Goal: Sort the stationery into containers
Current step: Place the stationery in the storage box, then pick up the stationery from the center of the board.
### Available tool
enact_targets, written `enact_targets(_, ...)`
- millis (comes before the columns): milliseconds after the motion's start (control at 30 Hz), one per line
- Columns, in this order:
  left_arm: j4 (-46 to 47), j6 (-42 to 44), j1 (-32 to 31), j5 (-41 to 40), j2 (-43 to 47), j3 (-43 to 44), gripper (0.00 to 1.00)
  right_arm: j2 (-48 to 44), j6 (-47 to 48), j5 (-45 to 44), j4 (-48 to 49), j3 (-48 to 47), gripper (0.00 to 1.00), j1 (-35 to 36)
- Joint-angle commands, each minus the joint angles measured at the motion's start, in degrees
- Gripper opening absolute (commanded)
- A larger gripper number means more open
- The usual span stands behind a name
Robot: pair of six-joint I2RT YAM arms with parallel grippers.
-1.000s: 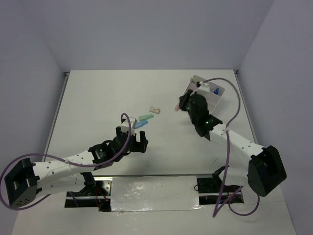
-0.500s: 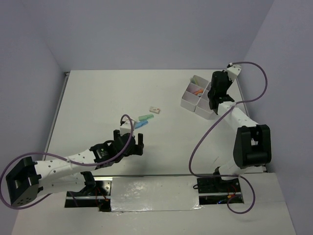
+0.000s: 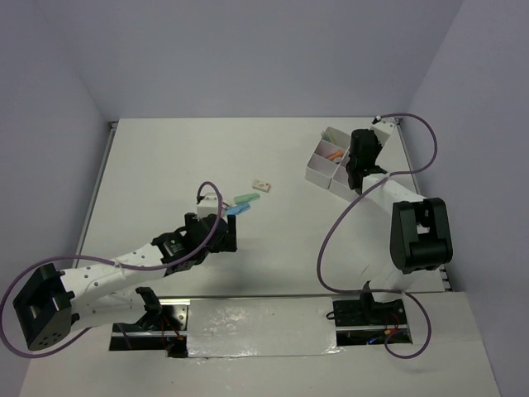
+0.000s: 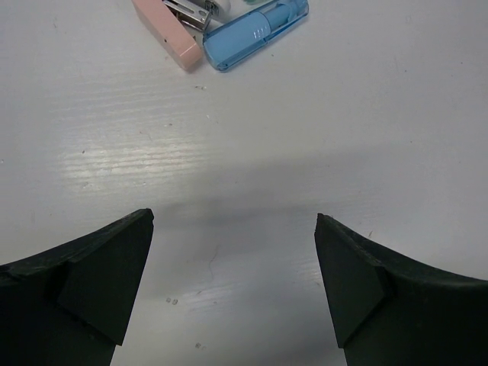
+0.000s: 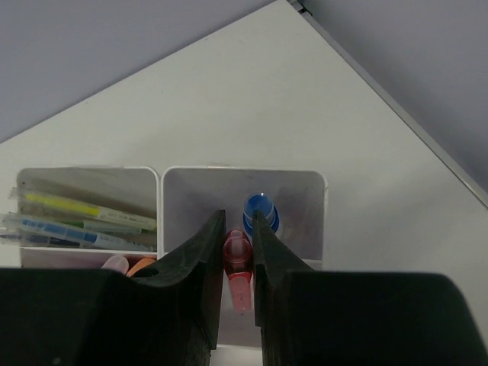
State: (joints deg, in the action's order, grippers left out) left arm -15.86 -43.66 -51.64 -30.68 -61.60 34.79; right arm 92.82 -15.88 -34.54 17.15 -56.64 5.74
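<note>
The white six-compartment tray [image 3: 317, 173] stands at the far right. My right gripper [image 3: 356, 163] hangs over it, shut on a pink marker [image 5: 237, 261] that points down into the tray's [image 5: 244, 171] compartment, beside a blue marker [image 5: 260, 212]. My left gripper [image 3: 221, 235] is open and empty just above the table, short of a light blue marker [image 3: 238, 211] and a green one [image 3: 245, 198]. In the left wrist view the left gripper [image 4: 232, 229] faces the blue marker [image 4: 255, 32] and a pink mini stapler [image 4: 168, 27].
A small beige eraser [image 3: 263, 185] lies beyond the green marker. Thin pens [image 5: 84, 217] fill the tray's left compartment, and orange and pink pieces [image 5: 136, 265] lie in another. The table's raised edge [image 3: 411, 157] runs close behind the tray.
My right arm has swung from the middle of the table to above the tray, carrying the pink marker. My left gripper has moved a little to the left.
</note>
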Motion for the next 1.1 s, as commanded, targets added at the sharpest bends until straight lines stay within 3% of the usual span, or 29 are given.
enact_targets(0,-0.1,1.1,0.5,-0.1,1.0,2.3,0.99,-0.1,-1.0,0.2,3.5,0.4,0.15,0.1)
enact_targets(33,0.3,1.5,0.7,0.2,0.8,2.4,0.99,-0.2,-0.6,0.5,3.8,0.6,0.21,0.0)
enact_targets(67,0.6,1.8,0.8,0.7,0.7,2.4,0.99,-0.4,-0.6,0.8,3.6,0.6,0.43,-0.1)
enact_targets(100,1.2,2.0,0.8,0.9,0.6,2.4,0.99,-0.8,-0.7,0.8,3.3,0.5,0.55,-0.1)
enact_targets(167,1.7,2.5,0.9,1.1,0.2,2.7,0.99,-1.5,-1.0,1.0,3.2,0.9,0.7,0.1)
enact_targets(267,3.2,4.9,1.7,2.3,-0.8,3.4,0.99,-3.8,-1.3,1.7,3.9,2.3,0.78,0.2)
enact_targets(400,4.2,8.2,2.9,4.7,-3.2,5.5,0.99,-9.5,-2.4,3.3,5.1,5.6,0.81,0.2)
enact_targets(500,4.8,11.3,3.7,6.0,-5.8,7.7,0.99,-14.6,-6.2,4.4,0.3,5.7,0.82,0.3)
enact_targets(600,4.3,15.0,5.0,7.4,-11.6,13.3,0.99,-21.3,-9.0,12.5,-5.4,6.6,0.82,1.4)
enact_targets(767,3.6,24.8,8.4,18.9,-20.6,20.0,0.99,-30.8,-9.6,21.4,-13.1,9.6,0.82,7.0)
enact_targets(900,4.7,30.0,10.9,25.9,-29.1,24.8,0.9,-40.5,-11.0,25.0,-14.6,16.1,0.82,10.4)
enact_targets(1067,4.9,37.0,11.7,24.8,-35.1,28.3,0.87,-49.0,-10.7,27.8,-16.8,20.9,0.82,13.0)
